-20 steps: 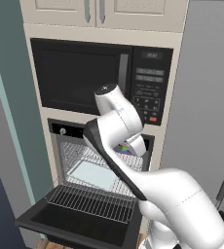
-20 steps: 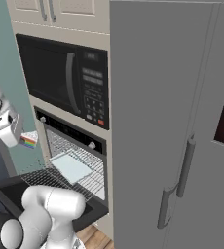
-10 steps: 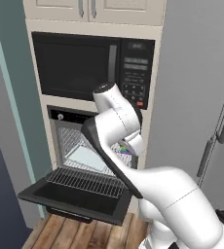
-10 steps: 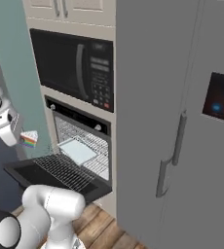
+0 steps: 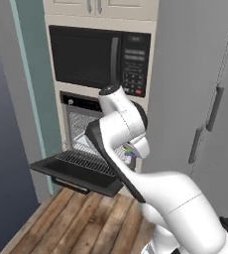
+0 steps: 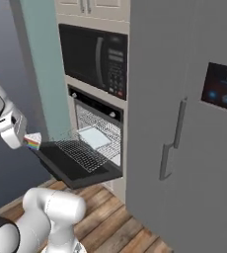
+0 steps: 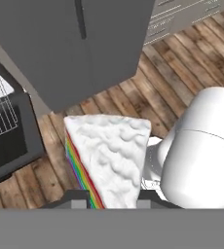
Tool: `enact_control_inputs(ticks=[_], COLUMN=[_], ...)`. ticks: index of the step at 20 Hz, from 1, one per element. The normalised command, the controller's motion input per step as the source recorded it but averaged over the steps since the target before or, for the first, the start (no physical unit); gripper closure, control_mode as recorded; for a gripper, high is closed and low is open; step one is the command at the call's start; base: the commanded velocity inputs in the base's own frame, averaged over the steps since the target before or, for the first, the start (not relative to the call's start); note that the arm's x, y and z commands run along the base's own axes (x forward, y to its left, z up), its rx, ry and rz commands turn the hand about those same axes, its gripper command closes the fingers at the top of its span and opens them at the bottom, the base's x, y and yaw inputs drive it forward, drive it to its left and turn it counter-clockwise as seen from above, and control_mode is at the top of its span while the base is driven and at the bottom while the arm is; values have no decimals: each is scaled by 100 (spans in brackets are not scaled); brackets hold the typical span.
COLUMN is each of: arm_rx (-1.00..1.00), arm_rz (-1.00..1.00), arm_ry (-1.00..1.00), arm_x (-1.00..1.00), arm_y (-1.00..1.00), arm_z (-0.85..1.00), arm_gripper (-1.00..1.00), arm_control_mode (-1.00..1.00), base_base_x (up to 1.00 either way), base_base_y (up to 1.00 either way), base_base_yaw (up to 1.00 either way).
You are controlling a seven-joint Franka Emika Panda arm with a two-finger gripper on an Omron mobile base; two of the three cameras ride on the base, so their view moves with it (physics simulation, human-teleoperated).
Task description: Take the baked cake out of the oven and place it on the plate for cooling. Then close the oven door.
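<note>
My gripper (image 7: 110, 201) is shut on the cake (image 7: 109, 155), a wedge with white frosting and rainbow layers, held over the wooden floor. From the base the cake (image 6: 33, 142) hangs in front of the oven, left of its door; in the left base view the cake (image 5: 130, 150) peeks out by my wrist. The black oven (image 5: 84, 124) stands open. Its oven door (image 5: 74, 171) lies flat with a wire rack pulled out over it. The oven door (image 6: 76, 165) is apart from my hand. The plate is out of view.
A black microwave (image 5: 98, 54) sits above the oven. A tall grey fridge (image 6: 184, 123) stands right of it. A teal wall (image 5: 29, 99) runs on the left. A white tray (image 6: 94, 137) rests on the oven rack. Wooden floor (image 5: 81, 218) lies in front.
The whole picture has shifted: the base has driven back from the oven, so more floor and fridge show. The cake stays in the shut gripper.
</note>
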Motion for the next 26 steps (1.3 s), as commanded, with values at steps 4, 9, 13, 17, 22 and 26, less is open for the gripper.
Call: enact_control_inputs(ticks=[4,9,13,17,22,26], arm_rx=[0,0,0,0,0,0], arm_rz=[0,0,0,0,0,0], arm_ry=[0,0,0,0,0,0], arm_x=[0,0,0,0,0,0], arm_y=[0,0,0,0,0,0], arm_z=[0,0,0,0,0,0], arm_gripper=[100,100,100,100,100,100], arm_control_mode=[100,100,100,100,100,100], base_base_x=[-40,-41,-32,-25,-33,-43], base_base_y=[-20,-3,0,0,0,0], base_base_yaw=[44,48,55,59,62,65])
